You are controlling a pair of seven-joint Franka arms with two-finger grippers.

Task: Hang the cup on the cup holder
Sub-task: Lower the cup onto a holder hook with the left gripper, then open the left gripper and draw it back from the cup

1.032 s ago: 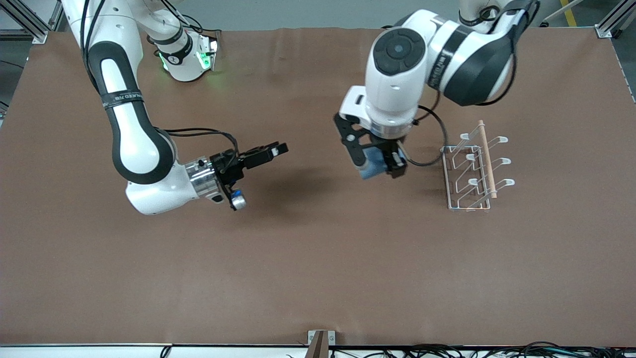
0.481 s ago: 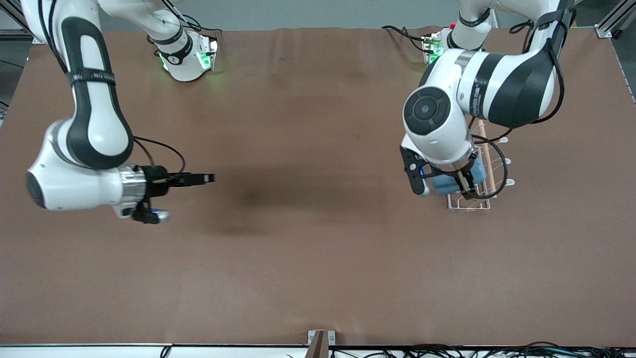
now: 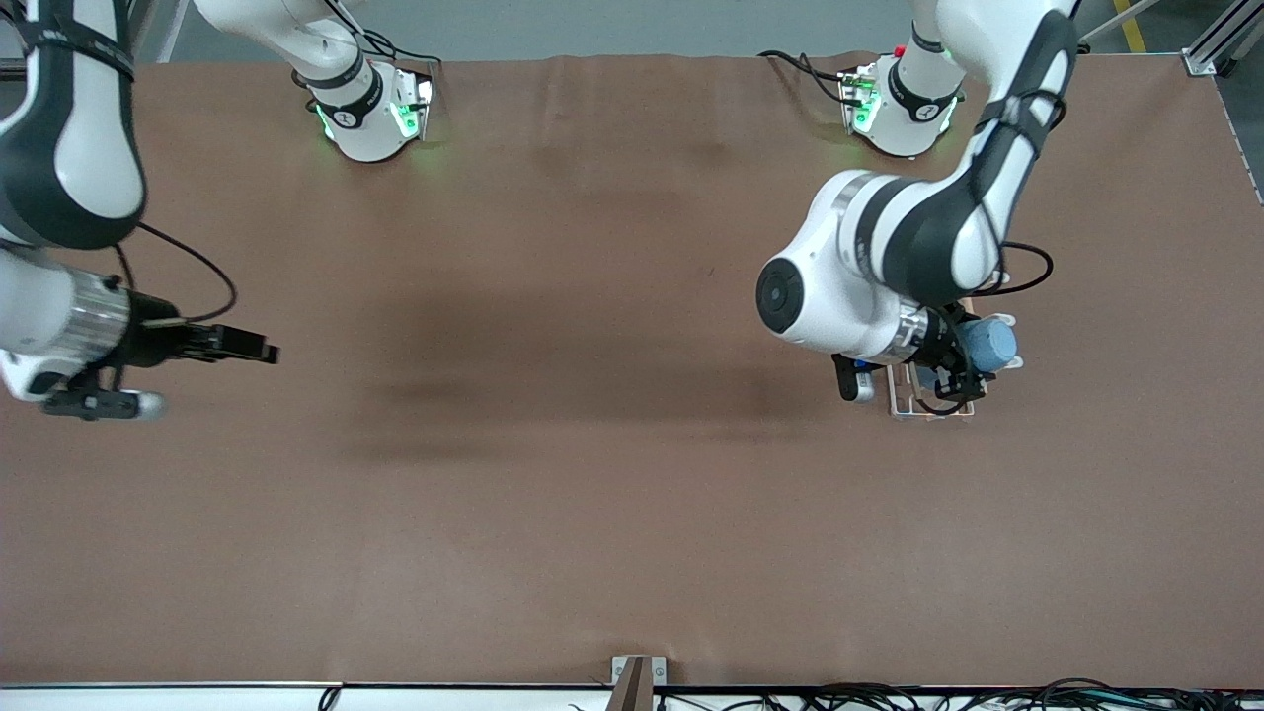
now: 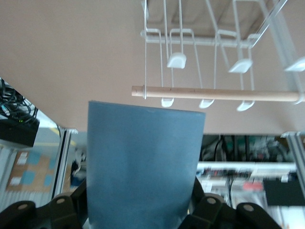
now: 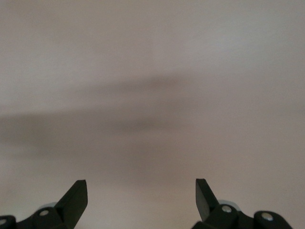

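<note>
My left gripper (image 3: 976, 354) is shut on the light blue cup (image 3: 990, 343) and holds it tilted on its side over the end of the cup holder (image 3: 928, 409) nearest the front camera. The arm hides most of the white wire rack. In the left wrist view the cup (image 4: 143, 162) fills the space between my fingers, and the rack's prongs (image 4: 176, 59) and wooden rod (image 4: 224, 94) show just past the cup's end. My right gripper (image 3: 259, 350) is open and empty, in the air over bare table near the right arm's end; the right wrist view (image 5: 140, 195) shows only brown table.
The table is covered with a brown mat (image 3: 592, 474). The two arm bases (image 3: 370, 114) (image 3: 904, 109) stand along the edge farthest from the front camera. A small bracket (image 3: 637, 676) and cables sit at the nearest edge.
My left arm has carried the cup from the table's middle to over the rack and turned its wrist. My right arm has drawn back toward its end of the table.
</note>
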